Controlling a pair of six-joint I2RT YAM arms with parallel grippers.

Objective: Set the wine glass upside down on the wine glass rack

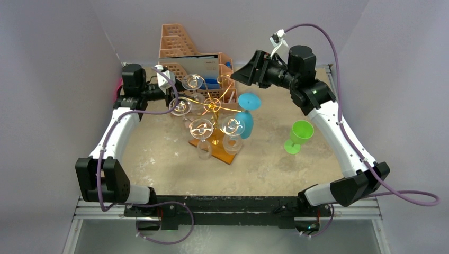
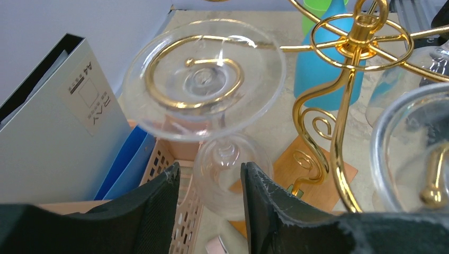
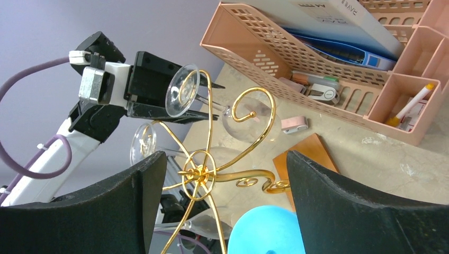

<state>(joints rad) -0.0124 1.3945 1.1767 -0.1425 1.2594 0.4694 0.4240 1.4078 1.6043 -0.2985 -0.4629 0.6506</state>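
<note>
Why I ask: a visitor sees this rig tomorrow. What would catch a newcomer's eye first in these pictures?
The gold wire rack in the middle of the table, hung with upside-down clear glasses and a blue glass on its right. Then the bright green glass standing upright alone further right, and the left gripper at the rack's rear left, its fingers either side of a clear glass hanging there.

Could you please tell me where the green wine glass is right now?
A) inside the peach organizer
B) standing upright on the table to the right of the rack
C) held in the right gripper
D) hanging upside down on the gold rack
B: the green wine glass stands foot-down on the table, apart from the gold rack, with its bowl opening upward.
</note>
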